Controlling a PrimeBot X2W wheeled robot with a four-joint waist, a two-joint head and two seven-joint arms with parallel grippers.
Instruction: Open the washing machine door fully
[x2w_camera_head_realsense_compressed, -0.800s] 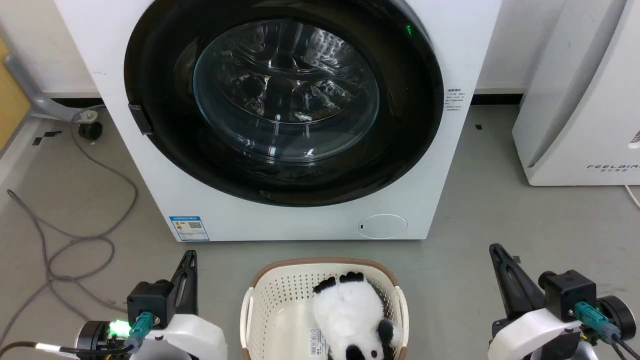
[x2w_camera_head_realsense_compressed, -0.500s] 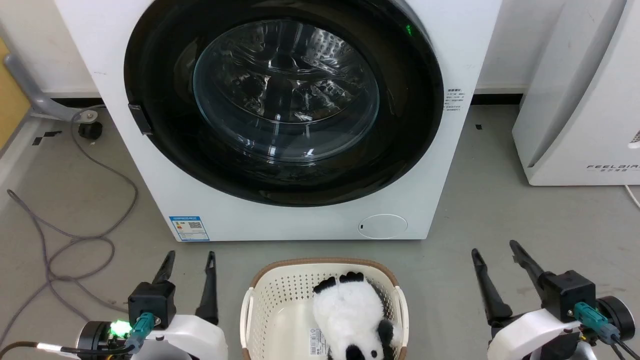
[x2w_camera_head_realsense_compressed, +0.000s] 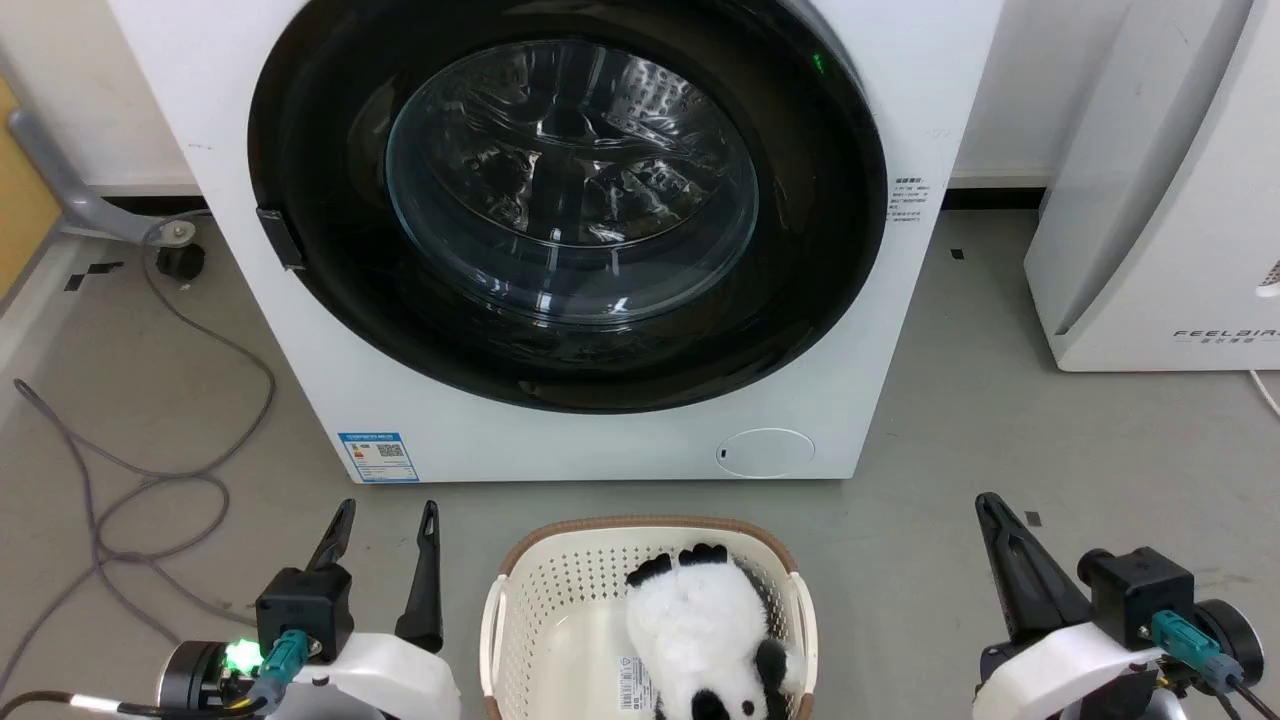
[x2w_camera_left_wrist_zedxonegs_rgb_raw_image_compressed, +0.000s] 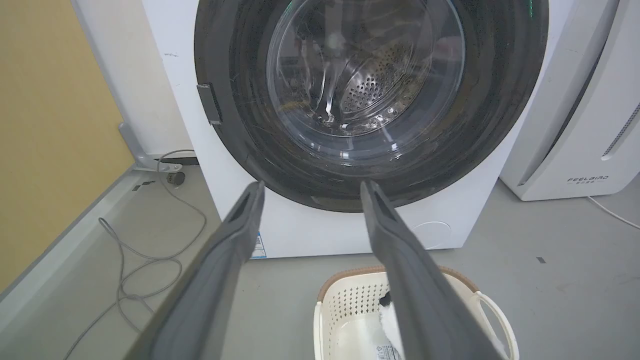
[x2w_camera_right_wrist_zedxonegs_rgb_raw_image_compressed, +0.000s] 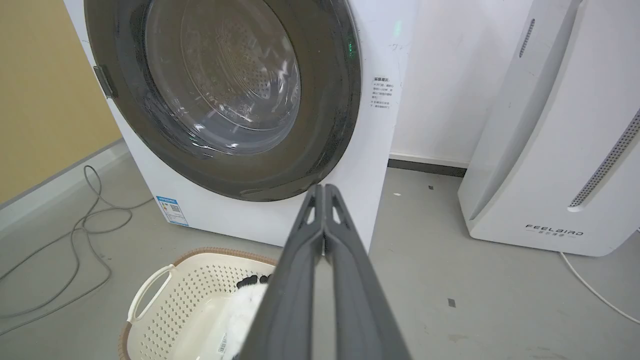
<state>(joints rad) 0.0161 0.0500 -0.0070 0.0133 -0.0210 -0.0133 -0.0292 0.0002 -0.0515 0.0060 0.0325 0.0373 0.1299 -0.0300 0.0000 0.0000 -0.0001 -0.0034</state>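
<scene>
Glossy black round washing machine door (x2w_camera_head_realsense_compressed: 570, 190), bulging clear glass, closed flush.

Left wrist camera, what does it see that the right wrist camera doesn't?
Left wrist extras: the left gripper, fingers apart, and the round cap low on the washing machine. Right wrist extras: the right gripper, fingers pressed together, and a small text label. Both: the closed washing machine door, the basket and the white FEELBIRD appliance.
</scene>
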